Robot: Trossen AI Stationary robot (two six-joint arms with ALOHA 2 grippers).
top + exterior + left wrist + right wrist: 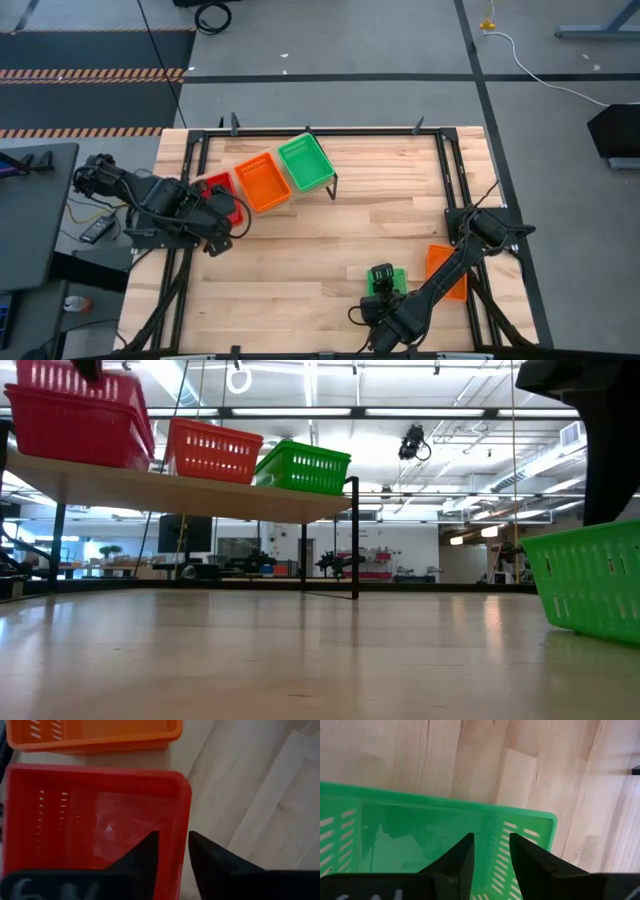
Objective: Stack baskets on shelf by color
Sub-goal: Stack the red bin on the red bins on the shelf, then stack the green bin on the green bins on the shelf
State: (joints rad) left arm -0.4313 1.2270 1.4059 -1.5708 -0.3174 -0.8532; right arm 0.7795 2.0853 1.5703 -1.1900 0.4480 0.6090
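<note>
On the shelf [322,183] at the far left of the bench [330,240], you see three colour stations in a row: red basket [222,194], orange basket [265,181], green basket [305,162], so each colour has its own spot for later stacking. Your left tool [172,852] sits over the red basket's end wall, one finger inside and one outside, with a gap on each side of the rim; it appears parted, not pinching, which suits a basket just set down. Toward the near right, your right tool [490,851] straddles the rim of a second green basket [445,837] resting on the bench; it is not gripping yet. A second orange basket [447,272] waits beside the right arm.
</note>
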